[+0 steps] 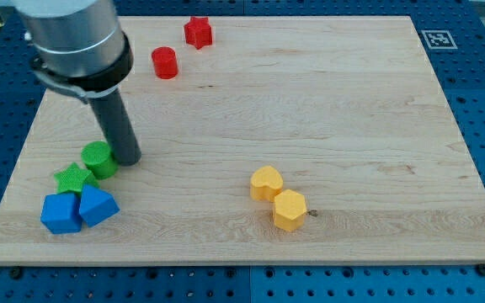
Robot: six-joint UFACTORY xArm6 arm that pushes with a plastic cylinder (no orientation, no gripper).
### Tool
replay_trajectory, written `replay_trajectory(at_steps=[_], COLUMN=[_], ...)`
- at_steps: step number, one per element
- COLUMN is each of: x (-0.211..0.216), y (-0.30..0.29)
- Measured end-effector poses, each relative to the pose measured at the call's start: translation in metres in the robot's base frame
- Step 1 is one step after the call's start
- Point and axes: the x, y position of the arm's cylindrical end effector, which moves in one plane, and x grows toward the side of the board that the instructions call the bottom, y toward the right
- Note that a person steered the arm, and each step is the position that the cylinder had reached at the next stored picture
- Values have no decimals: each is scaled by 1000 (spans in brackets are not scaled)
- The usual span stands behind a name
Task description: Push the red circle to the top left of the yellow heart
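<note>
Here my tip, a bare rod gripping nothing, is sitting beside the green circle, so I am judging it should be circling behind the red circle and steering it toward the yellow heart.

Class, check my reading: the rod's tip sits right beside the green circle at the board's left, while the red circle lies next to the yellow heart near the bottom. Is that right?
One part is wrong. The red circle is not beside the yellow heart; it lies far off near the view's top, close to the red star. The block next to the heart is the yellow hexagon. As the camera view shows, my tip does sit beside the green circle.
</note>
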Motion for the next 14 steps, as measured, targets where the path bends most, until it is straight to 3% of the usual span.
replay_trajectory(at_steps=[2, 6, 7, 9, 12, 14], x=[5, -218, -219, -175, -204, -199], y=[-2, -2, -5, -4, 1, 19])
